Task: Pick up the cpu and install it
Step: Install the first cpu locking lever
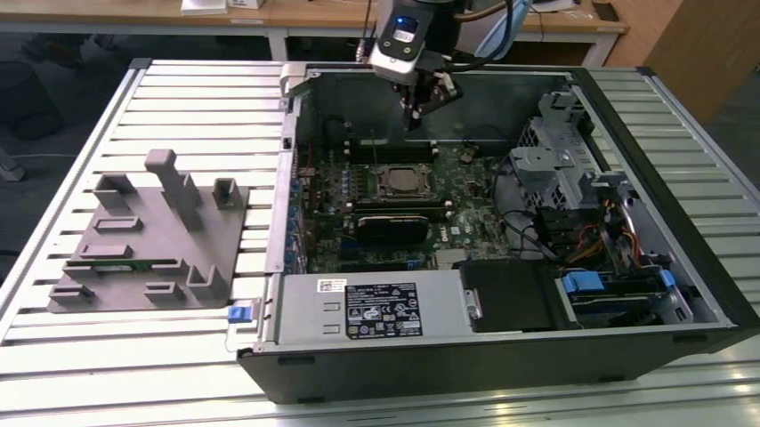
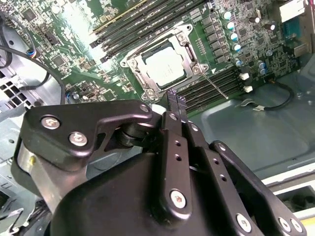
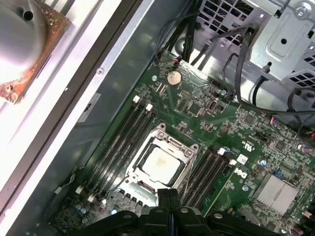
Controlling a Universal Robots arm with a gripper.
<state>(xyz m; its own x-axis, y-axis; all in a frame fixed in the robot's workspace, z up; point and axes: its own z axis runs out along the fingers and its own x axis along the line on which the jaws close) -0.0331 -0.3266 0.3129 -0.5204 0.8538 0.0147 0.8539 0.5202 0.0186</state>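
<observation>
We see the end effector [image 1: 415, 114] hanging above the open computer case [image 1: 665, 294], its fingers [image 2: 175, 104] pressed together and holding nothing. The cpu [image 2: 165, 66] sits in its socket frame [image 2: 191, 73] on the green motherboard [image 3: 256, 142], silvery top showing in both wrist views, memory slots [image 3: 120, 135] on either side. On the slatted desk [image 1: 142, 356], toward the exterior view's left, we spot the grey tray [image 1: 149, 240], well apart from the case.

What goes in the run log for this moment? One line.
gripper: shut, empty, above motherboard | cpu: seated in socket frame | case: open
</observation>
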